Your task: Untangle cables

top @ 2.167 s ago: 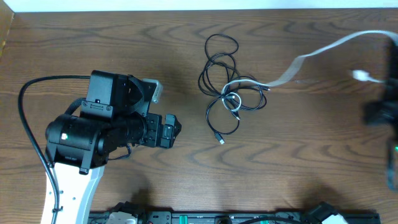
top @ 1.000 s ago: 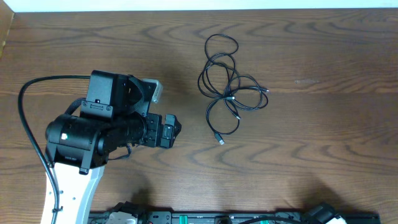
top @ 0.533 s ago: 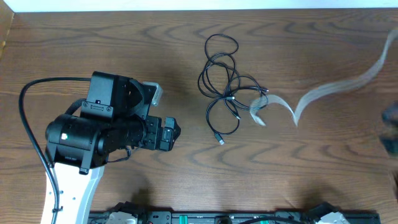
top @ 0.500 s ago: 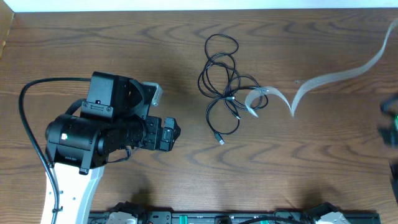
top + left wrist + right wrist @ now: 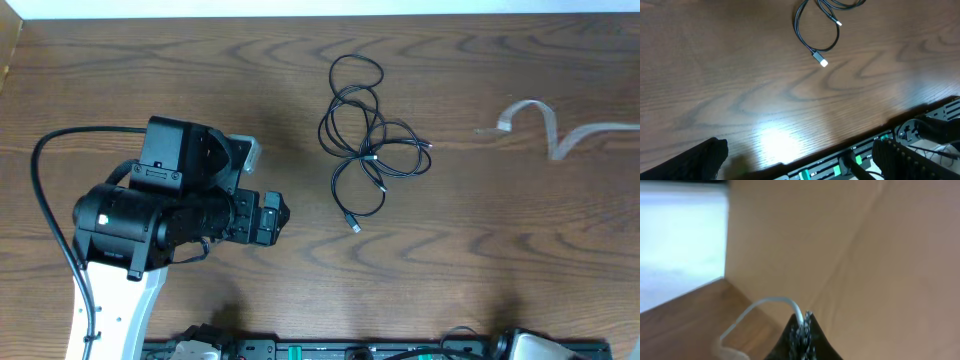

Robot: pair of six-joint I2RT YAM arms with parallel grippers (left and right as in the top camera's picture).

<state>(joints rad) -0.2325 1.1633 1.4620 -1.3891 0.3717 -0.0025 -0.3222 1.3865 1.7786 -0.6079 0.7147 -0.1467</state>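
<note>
Since half a sec ago the white cable (image 5: 545, 120) has come clear of the black cables (image 5: 365, 140). It was draped on their right side; now it's well apart, over at the right of the table (image 5: 480, 250). Black tangle has kept its shape, and the left arm (image 5: 130, 225) hasn't shifted.

L to R: my left gripper (image 5: 272, 217) hangs over the left half, pointing right toward the tangle, jaws wide apart w/ nothing btwn them. Its wrist cam has the fingers (image 5: 695, 160) at the bottom corners, bare wood between.

Black cables lie mid-table toward the far edge, flat on the wood. Long axis runs far-to-near: small loop at the far end, bigger loops in the middle, one plug (image 5: 823, 62) at the near end pointing toward me. Another plug end sticks out to the right.

White cable's long axis runs left-right, free end pointing left at the tangle, one hump, then off the right edge. My right gripper (image 5: 802, 325) isn't in the overhead. Its own cam shows the jaws pinched together on the white cable, which arcs out left and down to the wood.
</note>
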